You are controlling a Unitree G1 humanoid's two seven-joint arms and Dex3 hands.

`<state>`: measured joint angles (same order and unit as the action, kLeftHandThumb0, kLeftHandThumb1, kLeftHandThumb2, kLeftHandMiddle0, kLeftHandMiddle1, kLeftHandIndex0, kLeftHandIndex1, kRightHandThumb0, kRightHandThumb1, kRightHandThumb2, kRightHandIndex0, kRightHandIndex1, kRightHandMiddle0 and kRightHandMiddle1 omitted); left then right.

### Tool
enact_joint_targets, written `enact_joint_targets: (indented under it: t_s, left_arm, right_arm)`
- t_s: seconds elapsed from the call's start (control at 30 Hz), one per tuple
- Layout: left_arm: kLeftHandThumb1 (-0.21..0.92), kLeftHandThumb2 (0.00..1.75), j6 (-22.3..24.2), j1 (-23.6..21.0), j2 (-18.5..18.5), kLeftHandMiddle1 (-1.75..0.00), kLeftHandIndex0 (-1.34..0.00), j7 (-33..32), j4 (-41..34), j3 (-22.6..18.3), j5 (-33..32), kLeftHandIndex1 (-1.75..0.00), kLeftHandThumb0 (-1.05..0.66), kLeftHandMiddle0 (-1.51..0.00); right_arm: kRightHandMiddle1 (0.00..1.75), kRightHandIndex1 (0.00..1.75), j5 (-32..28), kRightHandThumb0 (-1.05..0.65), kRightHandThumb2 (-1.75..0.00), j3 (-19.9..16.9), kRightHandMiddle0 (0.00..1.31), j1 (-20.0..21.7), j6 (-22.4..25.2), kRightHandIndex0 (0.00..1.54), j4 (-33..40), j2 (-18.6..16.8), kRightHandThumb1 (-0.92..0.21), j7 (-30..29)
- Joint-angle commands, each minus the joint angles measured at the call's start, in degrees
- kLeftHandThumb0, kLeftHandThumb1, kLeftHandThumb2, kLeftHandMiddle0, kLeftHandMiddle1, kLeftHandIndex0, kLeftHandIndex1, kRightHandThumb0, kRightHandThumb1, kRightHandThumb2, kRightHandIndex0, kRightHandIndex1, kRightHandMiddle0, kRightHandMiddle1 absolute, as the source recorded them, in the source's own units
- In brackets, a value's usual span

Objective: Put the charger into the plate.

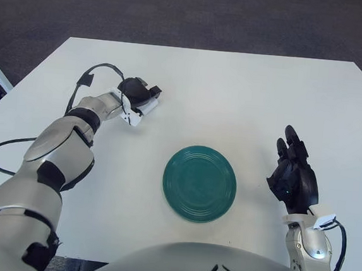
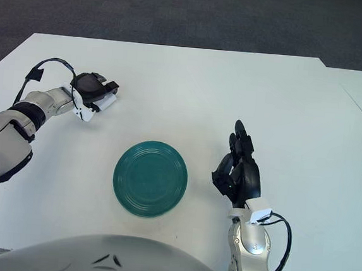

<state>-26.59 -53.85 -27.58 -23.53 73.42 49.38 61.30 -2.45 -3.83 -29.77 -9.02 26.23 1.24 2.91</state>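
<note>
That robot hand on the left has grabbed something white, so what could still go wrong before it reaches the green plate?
1. The left robot hand covers most of the white charger; the grip may be shallow, so it could slip.
2. The teal plate lies well away, toward the robot, so an early release would drop the charger on the white table.

Table (image 1: 235,96): plain white, no pattern. Plate (image 1: 199,183): dark teal green, faint concentric rings seen across surface. Charger (image 1: 147,105): white, partly covered by black fingers. Left hand (image 1: 138,94): black fingers, white and silver wrist casing, black cable looped at wrist. Right hand (image 1: 295,177): black throughout, silver-grey forearm below, white tab at wrist. Floor beyond table: dark grey, finely speckled carpet.
</note>
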Motion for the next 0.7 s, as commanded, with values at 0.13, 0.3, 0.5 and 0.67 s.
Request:
enact_joint_targets:
  t_s: [0.13,0.3,0.5,0.67]
  left_arm:
    - [0.66,0.86,-0.58,1.66,1.61,-1.50,-0.38,0.14,1.99,0.27,-0.79,-1.73,-0.39,-0.48]
    - [0.65,0.88,-0.05,1.94,1.87,-1.70,-0.37,-1.70,2.45,0.95,-0.62,-1.74,-0.39,-0.52]
    - [0.63,0.88,-0.16,1.88,1.88,-1.74,-0.39,-2.86,2.83,1.06,-0.86,-1.73,-0.40,-0.60]
    - [0.67,0.81,-0.23,1.93,1.88,-1.75,-0.40,-2.69,3.00,0.87,-1.36,-1.69,-0.39,-0.63]
  right_arm:
    - [0.02,0.00,-2.10,-1.05,-0.95,-2.30,0.03,0.35,-6.23,0.00,-3.26,0.79,-0.92,1.37]
    - [0.03,0.00,-2.89,-1.05,-0.94,-2.79,0.05,0.23,-6.41,0.00,-3.37,0.97,-0.92,1.76]
    - [0.03,0.00,-1.91,-1.05,-0.96,-2.54,0.04,0.35,-3.66,0.00,-0.22,1.13,-0.92,1.38]
    - [0.02,0.00,-1.00,-1.05,-0.97,-2.21,0.03,0.07,-2.18,0.00,0.80,1.44,-0.92,1.57]
